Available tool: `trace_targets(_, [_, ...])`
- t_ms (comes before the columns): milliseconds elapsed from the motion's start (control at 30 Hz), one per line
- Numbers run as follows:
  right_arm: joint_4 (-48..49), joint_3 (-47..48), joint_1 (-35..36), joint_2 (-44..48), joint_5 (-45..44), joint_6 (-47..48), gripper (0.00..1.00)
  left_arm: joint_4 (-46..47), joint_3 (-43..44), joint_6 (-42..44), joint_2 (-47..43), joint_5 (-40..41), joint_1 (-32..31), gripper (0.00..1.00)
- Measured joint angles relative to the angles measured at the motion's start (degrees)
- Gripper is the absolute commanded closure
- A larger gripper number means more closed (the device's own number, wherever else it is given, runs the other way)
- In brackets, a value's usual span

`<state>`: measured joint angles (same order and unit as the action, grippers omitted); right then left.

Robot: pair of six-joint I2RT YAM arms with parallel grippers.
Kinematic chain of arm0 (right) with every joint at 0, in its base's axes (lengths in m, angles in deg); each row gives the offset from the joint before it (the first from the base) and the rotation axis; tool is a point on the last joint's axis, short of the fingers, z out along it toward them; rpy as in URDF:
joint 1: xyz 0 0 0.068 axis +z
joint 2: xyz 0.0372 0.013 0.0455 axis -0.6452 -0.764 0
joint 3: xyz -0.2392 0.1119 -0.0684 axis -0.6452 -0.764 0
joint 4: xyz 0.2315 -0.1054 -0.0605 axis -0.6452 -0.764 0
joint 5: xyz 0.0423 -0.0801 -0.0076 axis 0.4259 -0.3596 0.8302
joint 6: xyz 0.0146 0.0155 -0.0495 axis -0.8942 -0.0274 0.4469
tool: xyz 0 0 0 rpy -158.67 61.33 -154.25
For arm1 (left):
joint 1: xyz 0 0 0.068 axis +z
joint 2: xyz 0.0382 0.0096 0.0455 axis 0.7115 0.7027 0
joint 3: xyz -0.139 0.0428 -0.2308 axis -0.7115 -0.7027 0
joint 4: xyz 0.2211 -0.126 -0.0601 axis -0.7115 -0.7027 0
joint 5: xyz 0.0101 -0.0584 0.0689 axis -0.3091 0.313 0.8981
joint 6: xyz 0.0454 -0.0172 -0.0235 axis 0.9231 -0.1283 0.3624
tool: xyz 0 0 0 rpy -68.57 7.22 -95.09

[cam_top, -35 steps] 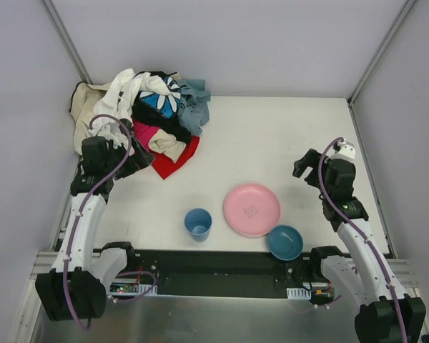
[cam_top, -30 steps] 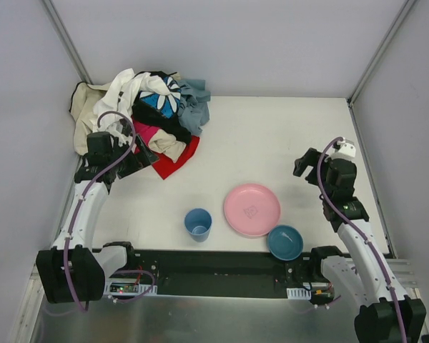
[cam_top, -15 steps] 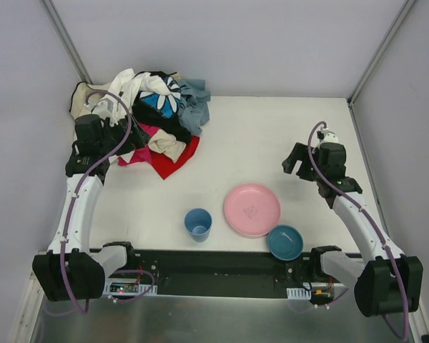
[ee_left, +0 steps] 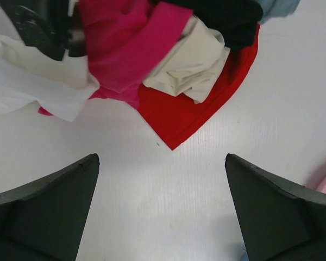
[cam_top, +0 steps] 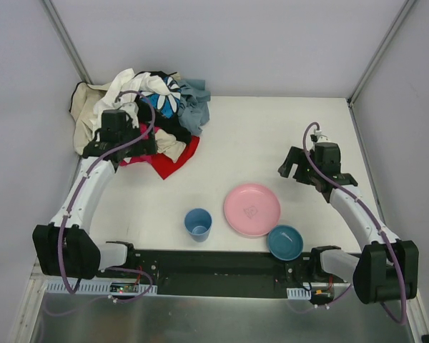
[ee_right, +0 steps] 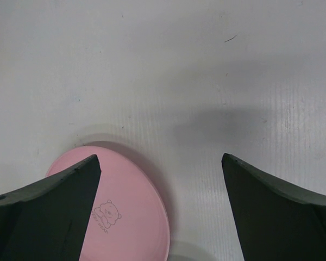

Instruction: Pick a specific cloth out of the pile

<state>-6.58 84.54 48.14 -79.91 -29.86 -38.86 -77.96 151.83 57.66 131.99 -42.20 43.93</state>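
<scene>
White table (cam_top: 272,128), cup (cam_top: 198,223), plate (cam_top: 252,209), bowl (cam_top: 284,242), cloth (cam_top: 173,163) under pile (cam_top: 189,107)

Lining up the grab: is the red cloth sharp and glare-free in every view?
Left wrist: red cloth sharp, evenly lit, no glare. Top external: even light, its edge clear under the pile. Right wrist: cloth absent; soft shadow on table.

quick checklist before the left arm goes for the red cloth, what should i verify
1. The left tool open, empty: ok.
2. A corner of the red cloth bare on the table: ok.
3. The red cloth free of the pile: not ok; cream cloth and magenta cloth lie on it.
4. The right tool open, far from the pile, by the pink plate: ok.
5. Its reach under the pile: cannot tell.
</scene>
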Motion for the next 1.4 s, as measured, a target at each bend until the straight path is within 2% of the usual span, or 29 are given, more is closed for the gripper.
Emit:
trace_targets(233, [-0.6,0.0,0.0,-0.8,1.9,0.0,0.04,-3.3,2.8,3.8,3.5,11.6,-11.8,0.01])
trace_targets(533, [-1.2,1.0,0.0,-2.9,4.0,0.2,0.04,-4.3,8.0,7.0,9.6,23.4,-20.5,0.01])
trace_targets(1033, [-1.7,1.6,0.0,-5.7,4.5,1.0,0.04,-5.2,22.5,6.4,25.2,26.8,-21.5,0.01])
trace_targets(1400, [-3.1,4.0,0.0,-8.8,4.6,2.4,0.04,-9.0,33.9,-1.3,37.9,27.0,-21.5,0.01])
